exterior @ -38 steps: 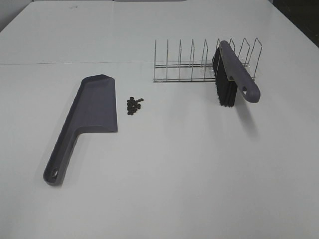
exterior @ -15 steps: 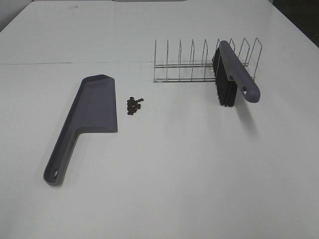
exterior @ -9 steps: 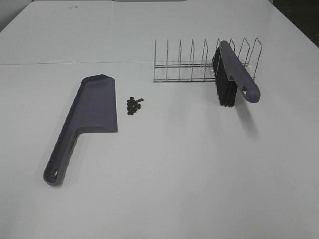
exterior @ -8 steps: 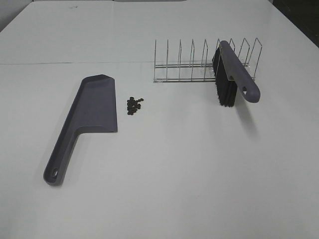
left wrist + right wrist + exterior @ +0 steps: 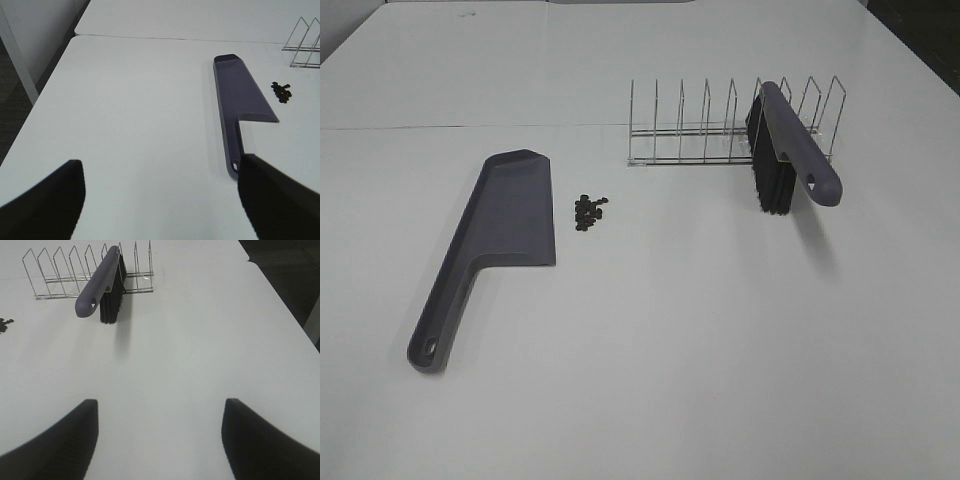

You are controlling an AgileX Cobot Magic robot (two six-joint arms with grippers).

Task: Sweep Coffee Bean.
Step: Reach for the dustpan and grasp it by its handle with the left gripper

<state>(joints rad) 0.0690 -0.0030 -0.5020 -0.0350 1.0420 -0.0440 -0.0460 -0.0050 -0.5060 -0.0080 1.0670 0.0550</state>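
A small cluster of dark coffee beans (image 5: 588,211) lies on the white table, just right of the grey dustpan (image 5: 490,245), whose long handle points toward the front. The beans (image 5: 281,92) and dustpan (image 5: 242,100) also show in the left wrist view, far ahead of my left gripper (image 5: 160,200), which stands open and empty over bare table. A grey brush with black bristles (image 5: 785,155) leans in the wire rack (image 5: 720,130). My right gripper (image 5: 160,437) is open and empty, well short of the brush (image 5: 102,287). Neither gripper shows in the high view.
The wire rack (image 5: 75,270) stands at the back right with several empty slots. A seam between two tabletops (image 5: 470,127) runs across the back. The table's left edge (image 5: 30,107) and right edge (image 5: 280,305) drop to dark floor.
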